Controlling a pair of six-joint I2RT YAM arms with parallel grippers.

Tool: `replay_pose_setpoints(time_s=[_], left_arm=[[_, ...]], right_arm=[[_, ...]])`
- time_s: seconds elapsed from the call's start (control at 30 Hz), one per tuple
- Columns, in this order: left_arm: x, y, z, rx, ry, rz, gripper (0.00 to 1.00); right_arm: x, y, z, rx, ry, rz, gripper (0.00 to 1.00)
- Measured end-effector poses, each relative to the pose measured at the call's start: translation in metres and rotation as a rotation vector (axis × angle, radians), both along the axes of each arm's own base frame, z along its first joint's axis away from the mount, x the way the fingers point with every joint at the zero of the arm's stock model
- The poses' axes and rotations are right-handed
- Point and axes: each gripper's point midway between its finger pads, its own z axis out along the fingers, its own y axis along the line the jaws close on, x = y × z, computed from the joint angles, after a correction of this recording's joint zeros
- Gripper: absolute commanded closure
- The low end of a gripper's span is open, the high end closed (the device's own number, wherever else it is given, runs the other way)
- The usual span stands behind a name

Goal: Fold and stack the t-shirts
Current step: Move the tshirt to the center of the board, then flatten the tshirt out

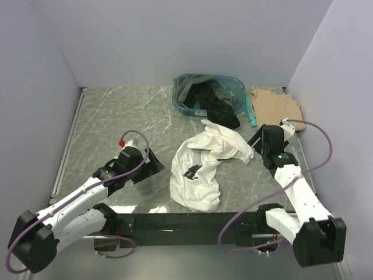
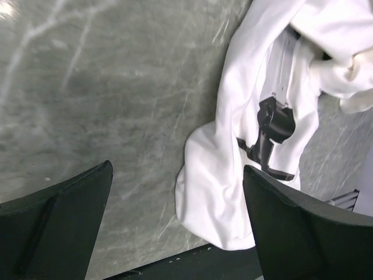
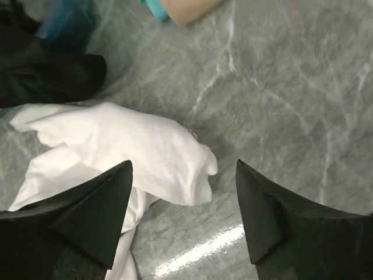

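Our right gripper [image 3: 182, 168], parted and empty, hung just right of the white t-shirt [image 3: 134, 146], stretched near-to-far between it and our wide-open left gripper [image 2: 178, 169].

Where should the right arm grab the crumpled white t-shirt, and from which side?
Take the white t-shirt by the rounded fold at its right end, coming down from the right. That lobe sticks out clear of the heap, and the open right gripper hangs almost over it.
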Motion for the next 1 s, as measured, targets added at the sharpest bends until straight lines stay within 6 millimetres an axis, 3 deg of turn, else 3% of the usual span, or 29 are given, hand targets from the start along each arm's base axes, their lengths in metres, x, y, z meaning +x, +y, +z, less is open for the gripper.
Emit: replay_pose_setpoints(time_s=[0.13, 0.27, 0.37, 0.53, 0.57, 0.67, 0.7, 0.83, 1.0], left_arm=[[-0.01, -0.016, -0.02, 0.018, 0.053, -0.057, 0.05], [-0.02, -0.032, -0.042, 0.06, 0.106, -0.123, 0.08], [-0.024, -0.041, -0.055, 0.097, 0.147, -0.156, 0.16], [-0.015, -0.069, -0.056, 0.104, 0.14, -0.205, 0.39], [-0.016, -0.074, -0.059, 0.109, 0.144, -0.22, 0.44], [-0.017, -0.086, -0.061, 0.108, 0.145, -0.245, 0.75], [-0.018, -0.089, -0.063, 0.116, 0.15, -0.252, 0.99], [-0.014, -0.089, -0.064, 0.18, 0.146, -0.224, 0.99], [-0.002, -0.05, -0.057, 0.326, 0.123, -0.049, 0.99]], right_arm=[[-0.001, 0.004, 0.029, -0.01, -0.1, 0.056, 0.18], [0.009, 0.026, 0.05, 0.0, -0.174, 0.216, 0.16], [0.019, 0.056, 0.056, -0.015, -0.174, 0.372, 0.15], [0.049, 0.13, 0.063, -0.133, -0.12, 0.622, 0.16], [0.057, 0.142, 0.062, -0.149, -0.113, 0.652, 0.16], [0.076, 0.163, 0.053, -0.176, -0.08, 0.698, 0.17], [0.081, 0.167, 0.047, -0.183, -0.063, 0.706, 0.18], [0.099, 0.18, 0.019, -0.226, 0.026, 0.731, 0.2], [0.11, 0.19, -0.011, -0.344, 0.146, 0.703, 0.21]])
